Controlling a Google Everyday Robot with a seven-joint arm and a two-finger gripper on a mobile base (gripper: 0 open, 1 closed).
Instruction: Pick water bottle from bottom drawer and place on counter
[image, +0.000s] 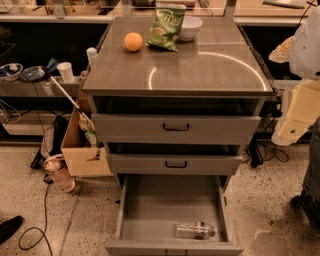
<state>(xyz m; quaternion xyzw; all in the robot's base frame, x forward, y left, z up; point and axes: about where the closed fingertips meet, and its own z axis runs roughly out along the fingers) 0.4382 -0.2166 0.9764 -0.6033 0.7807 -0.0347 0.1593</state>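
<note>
A: Largest first?

B: Broad flat brushed-steel counter (200, 70) with shiny curved arc marks, on top of the grey cabinet. Under it, two shallow grey drawers (175, 128) with black handles, one above the other.

A: And lower?

B: Deep grey metal bottom drawer (150, 210), pulled out toward the camera, with a plain tray interior.

A: On the floor?

B: Brown open cardboard box (82, 150), just beside the left side of the cabinet.

A: Where is the claw?

B: Pale cream claw (292, 120) at the right edge of the view, beside the right side of the cabinet, about level with the shallow drawers. Well apart from the bottom drawer. Apart or together: cannot tell.

A: On the counter?

B: At the far end, green crinkled snack bag (167, 27). Just beside it on the right, round white bowl (192, 27).

A: The task's thing?

B: Small clear crinkled plastic water bottle (195, 230) with a pale label band, lying on its side inside the bottom drawer, near the front right corner, along the front wall.

A: Smaller?

B: Round orange fruit (133, 41) on the counter, near the left of the snack bag.
</note>
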